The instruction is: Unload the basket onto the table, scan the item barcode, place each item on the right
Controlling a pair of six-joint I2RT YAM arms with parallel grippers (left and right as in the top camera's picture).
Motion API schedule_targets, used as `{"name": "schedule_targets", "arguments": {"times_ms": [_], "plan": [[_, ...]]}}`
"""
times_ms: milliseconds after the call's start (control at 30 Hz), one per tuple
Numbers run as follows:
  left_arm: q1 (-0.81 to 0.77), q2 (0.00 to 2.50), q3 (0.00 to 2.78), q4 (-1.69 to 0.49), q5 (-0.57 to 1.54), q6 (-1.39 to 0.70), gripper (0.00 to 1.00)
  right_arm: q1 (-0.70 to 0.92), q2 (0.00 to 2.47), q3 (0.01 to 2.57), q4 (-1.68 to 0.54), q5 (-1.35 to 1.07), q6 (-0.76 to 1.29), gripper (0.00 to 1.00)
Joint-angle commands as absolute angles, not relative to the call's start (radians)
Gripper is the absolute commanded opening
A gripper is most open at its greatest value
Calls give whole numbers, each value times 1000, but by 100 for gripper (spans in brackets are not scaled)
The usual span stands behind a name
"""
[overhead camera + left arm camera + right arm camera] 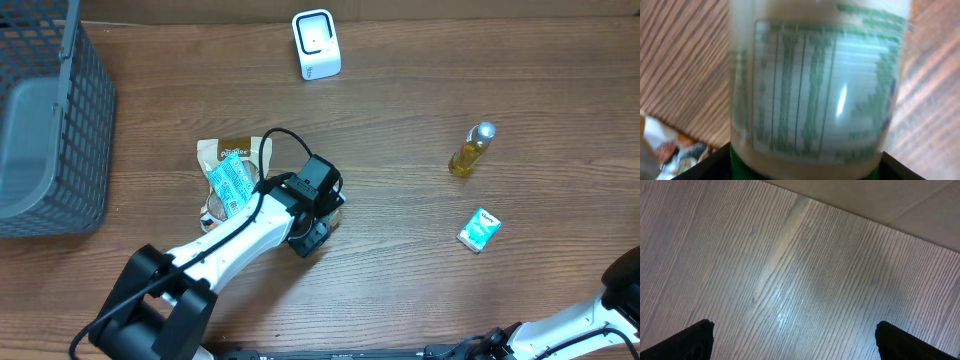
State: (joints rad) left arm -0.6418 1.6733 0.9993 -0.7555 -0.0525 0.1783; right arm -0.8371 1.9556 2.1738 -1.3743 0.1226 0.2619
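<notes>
near the far edge of the table point(420, 270), about at its middle, stands a white scanner point(316, 45), well apart from all other things. a grey basket point(70, 130) sits at the far left corner. two snack bags point(232, 172) lie left of the table's middle, one blue-white over one brown, and the left arm point(225, 245) passes just beside them. toward the right edge lie a small yellow bottle point(470, 150) with a silver cap and, nearer to the front edge, a teal packet point(479, 230). the item is a container point(815, 85) with a pale label printed in green tables. it is in the middle of the table under the left gripper point(315, 205), which hides it from above. in the left wrist view it fills the space between the two dark fingers point(715, 162), very close and blurred. i cannot tell if the fingers press on it or only stand beside its sides. the left arm reaches from the front left corner toward the middle, with a black cable point(285, 140) looping over it. the right arm point(600, 315) stays low at the front right corner. the right gripper point(795, 330) is spread wide with only bare wood between its fingers. the table is brown wood with a fine straight grain, and a pale plain strip shows beyond its edge.
</notes>
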Motion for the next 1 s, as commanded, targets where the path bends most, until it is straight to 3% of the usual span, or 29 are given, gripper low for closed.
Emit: {"name": "schedule_targets", "arguments": {"times_ms": [0, 400, 600, 967], "plan": [[-648, 1598, 1078, -805, -36, 161, 66, -838, 1942, 2183, -1371, 129, 262, 100], [-648, 1607, 1494, -1338, -40, 164, 63, -838, 1942, 2183, -1371, 129, 262, 100], [-648, 1734, 1661, -1589, -40, 120, 62, -838, 1942, 2183, -1371, 129, 262, 100], [-648, 2130, 1693, -1691, -155, 81, 59, -838, 1942, 2183, -1371, 129, 262, 100]]}}
